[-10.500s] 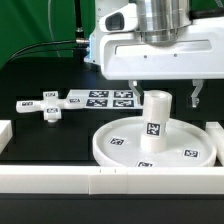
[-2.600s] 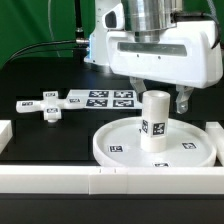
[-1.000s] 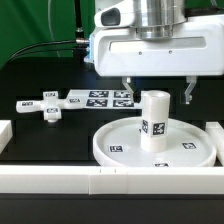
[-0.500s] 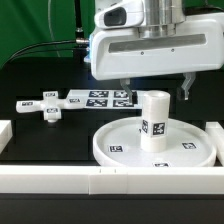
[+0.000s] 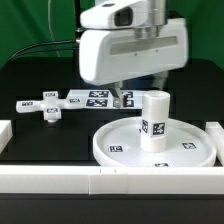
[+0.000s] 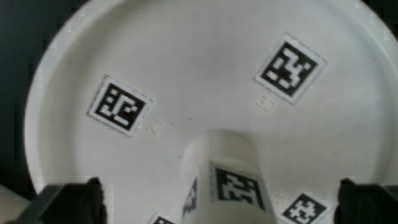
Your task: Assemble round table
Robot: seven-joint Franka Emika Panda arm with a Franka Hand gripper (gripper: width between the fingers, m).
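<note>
The large rimmed round disc lies flat at the exterior view's right. The short thick cylinder leg stands upright on its middle. The small cross-shaped foot lies apart at the exterior view's left. My gripper is open and empty. It hovers just above and behind the leg, shifted toward the exterior view's left, and touches nothing. In the wrist view the disc fills the picture, the leg rises between my two dark fingers, and my gripper holds nothing.
The marker board lies behind the disc, between it and the foot. Long white border rails run along the front and at both sides. A green backdrop stands behind the black table.
My gripper has slid toward the exterior view's left, off its spot straight over the leg. The leg and disc have turned in place; the foot has not moved.
</note>
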